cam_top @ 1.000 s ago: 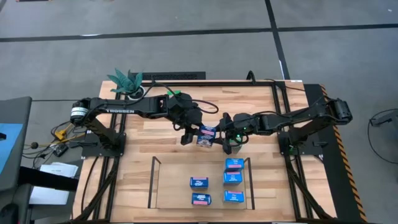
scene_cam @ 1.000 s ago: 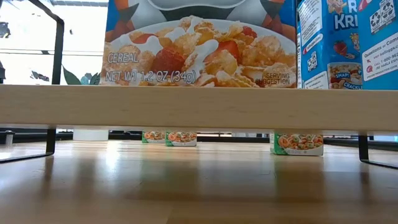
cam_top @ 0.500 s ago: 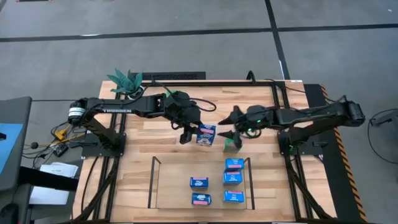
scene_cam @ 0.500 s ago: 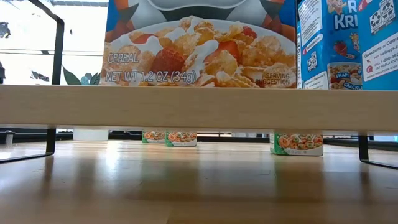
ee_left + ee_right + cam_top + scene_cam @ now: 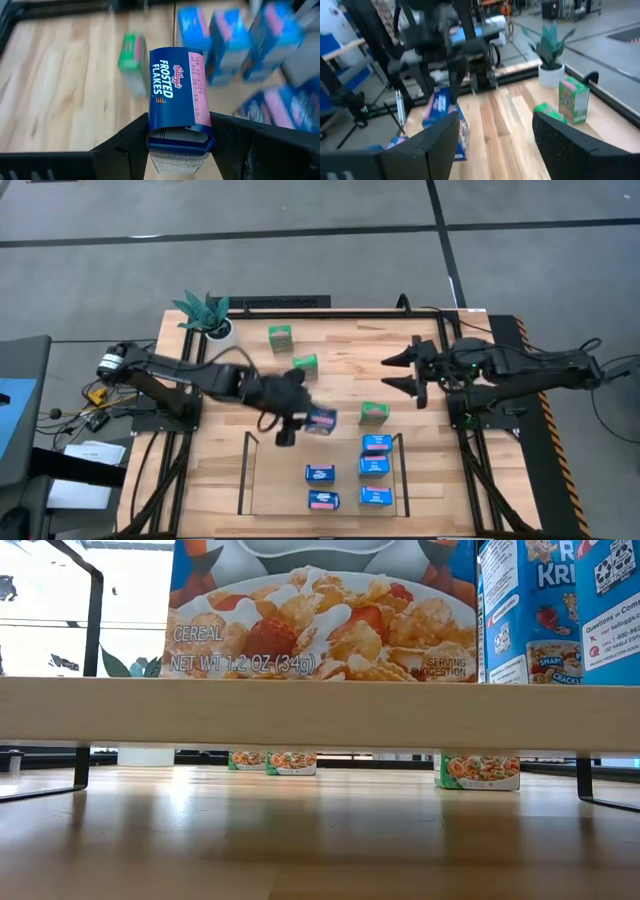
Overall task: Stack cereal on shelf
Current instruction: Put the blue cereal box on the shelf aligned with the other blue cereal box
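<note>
My left gripper [image 5: 303,421] is shut on a blue cereal box [image 5: 321,420] and holds it above the table, just beyond the far rail of the shelf [image 5: 246,477]. Several blue boxes [image 5: 374,467] stand on the shelf's wood base [image 5: 320,712], most toward its right end. Three green boxes [image 5: 373,412] [image 5: 305,363] [image 5: 280,335] rest on the table beyond the shelf. My right gripper [image 5: 404,373] is open and touches nothing, raised near the table's right side. My left gripper pinches the blue box between its two fingers [image 5: 131,138], one on each of two opposite faces at the box's near end [image 5: 172,134]. The fingers slant down from the table's left, and the box lies along them. The box is lifted clear, its printed narrow face up.
A potted teal plant [image 5: 205,313] stands at the far left corner. The shelf's left half [image 5: 280,490] holds only two blue boxes toward its middle. Black frame rails [image 5: 470,470] run along the table's right side.
My left gripper has carried the blue box toward the table's near edge, up to the shelf's far rail, the box staying clear of the table. My right gripper has come away from the blue box, which stays in my left gripper, and has drawn back up toward the right edge.
</note>
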